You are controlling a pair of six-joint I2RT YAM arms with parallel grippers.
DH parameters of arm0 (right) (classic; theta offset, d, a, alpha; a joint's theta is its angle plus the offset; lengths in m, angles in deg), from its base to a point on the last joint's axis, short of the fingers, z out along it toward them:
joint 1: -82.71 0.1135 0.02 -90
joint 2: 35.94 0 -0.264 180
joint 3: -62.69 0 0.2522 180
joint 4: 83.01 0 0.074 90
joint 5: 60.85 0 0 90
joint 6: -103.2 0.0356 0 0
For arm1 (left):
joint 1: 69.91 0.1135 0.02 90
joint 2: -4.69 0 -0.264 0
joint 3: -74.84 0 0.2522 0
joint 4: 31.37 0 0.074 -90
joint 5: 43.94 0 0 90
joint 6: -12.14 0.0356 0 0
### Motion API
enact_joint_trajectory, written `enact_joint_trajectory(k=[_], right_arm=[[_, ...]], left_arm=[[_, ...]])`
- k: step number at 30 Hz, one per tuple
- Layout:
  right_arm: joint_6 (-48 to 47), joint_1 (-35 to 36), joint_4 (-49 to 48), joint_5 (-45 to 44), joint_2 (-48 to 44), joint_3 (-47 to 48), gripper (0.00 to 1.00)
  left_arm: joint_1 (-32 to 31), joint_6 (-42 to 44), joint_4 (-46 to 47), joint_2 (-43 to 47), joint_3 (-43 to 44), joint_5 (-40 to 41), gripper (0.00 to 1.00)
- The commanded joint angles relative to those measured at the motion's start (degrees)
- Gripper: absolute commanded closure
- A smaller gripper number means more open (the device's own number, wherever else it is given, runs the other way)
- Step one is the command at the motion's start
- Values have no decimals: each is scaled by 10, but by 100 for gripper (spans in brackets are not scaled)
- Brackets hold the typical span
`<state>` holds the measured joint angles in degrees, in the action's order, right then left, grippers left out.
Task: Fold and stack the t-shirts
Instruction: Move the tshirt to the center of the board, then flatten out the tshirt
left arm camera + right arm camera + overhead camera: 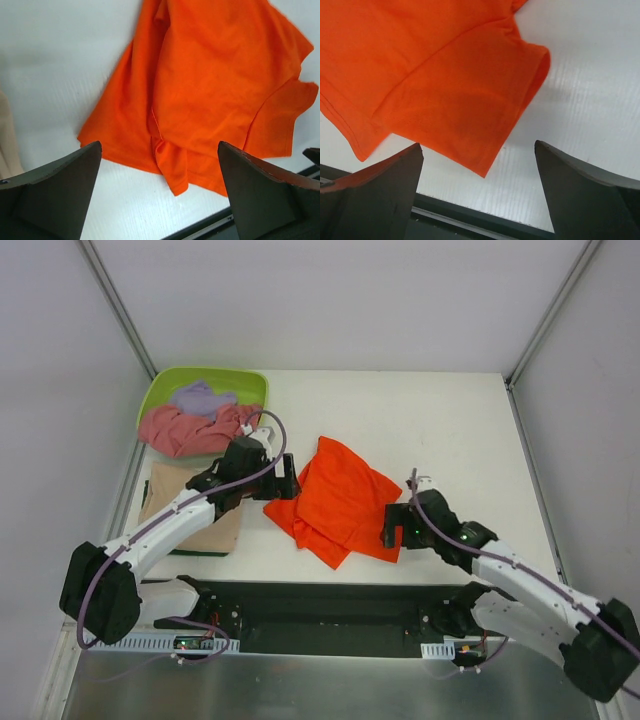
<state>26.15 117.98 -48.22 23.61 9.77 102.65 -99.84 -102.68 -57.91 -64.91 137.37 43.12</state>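
The bright orange t-shirt (340, 500) lies crumpled in the middle of the table, also filling the left wrist view (210, 85) and the right wrist view (435, 75). My left gripper (283, 480) hovers open at its left edge, nothing between its jaws. At the shirt's right edge my right gripper (392, 525) is open and empty too. A tan t-shirt (190, 510) lies folded flat at the left under the left arm. The dusty pink t-shirt (190, 428) and the pale lavender t-shirt (200, 397) are bunched in the lime-green tub (160, 390).
The tub stands at the back left corner against the left wall. A dark rail (330, 605) with the arm bases runs along the table's near edge. White table surface (430, 430) shows behind and right of the orange shirt.
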Motion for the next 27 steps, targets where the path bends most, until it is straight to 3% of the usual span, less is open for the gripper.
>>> enact_joint_trajectory(k=[1,9,16,23,27], right_arm=[[80,94,64,-125,108,86,6],[106,160,84,-98,198,97,12],[123,159,52,-107,234,83,23],[143,159,38,-101,265,69,26],[146,160,35,-98,286,73,32]], left_arm=[[0,-62,40,27,-65,-71,3],[-38,-108,49,24,-152,-135,21],[-64,-125,68,-55,-149,-149,47],[-72,-124,70,-80,-143,-159,58],[-79,-135,80,-100,-137,-160,70]])
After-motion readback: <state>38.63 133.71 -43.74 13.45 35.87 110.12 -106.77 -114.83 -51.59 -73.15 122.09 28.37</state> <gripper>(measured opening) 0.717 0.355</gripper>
